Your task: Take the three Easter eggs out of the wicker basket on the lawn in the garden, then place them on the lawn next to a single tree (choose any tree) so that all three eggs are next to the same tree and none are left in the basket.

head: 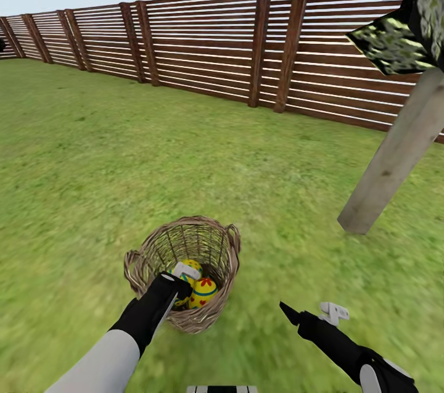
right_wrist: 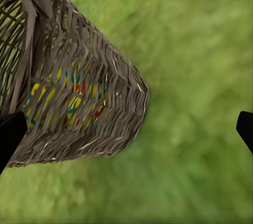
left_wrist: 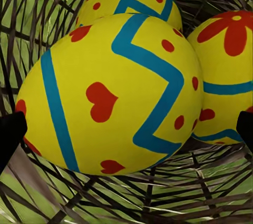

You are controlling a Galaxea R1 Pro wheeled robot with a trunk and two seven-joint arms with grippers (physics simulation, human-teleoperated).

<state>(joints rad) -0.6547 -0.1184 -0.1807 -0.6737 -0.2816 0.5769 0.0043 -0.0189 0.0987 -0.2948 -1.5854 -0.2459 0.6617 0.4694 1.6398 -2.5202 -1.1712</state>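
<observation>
Head view: the wicker basket [head: 185, 269] stands on the lawn [head: 92, 165] just in front of you, a little left of centre. Your left gripper [head: 182, 279] reaches down inside it over the near rim. Two of the eggs [head: 202, 292] show through the opening, yellow with red and blue markings, lying at the basket's bottom beside the gripper.

Left wrist view: three eggs [left_wrist: 113, 95] lie packed together against the weave. The nearest one sits between your two dark fingertips [left_wrist: 10, 134]; the fingers are spread wide, one at each side of the picture, and not clamped on it. Whether either pad touches the shell, you cannot tell.

Your right gripper [head: 308, 313] hovers over bare grass to the right of the basket, apart from it. Right wrist view: its fingers [right_wrist: 9, 134] are spread, holding nothing; the basket's outer wall [right_wrist: 79, 97] lies beside them, with egg colours glinting through the weave.

A tree [head: 394, 158] with a pale trunk leans up from the lawn ahead and right, near the basket. A brown slat fence [head: 216, 41] closes the garden behind.
</observation>
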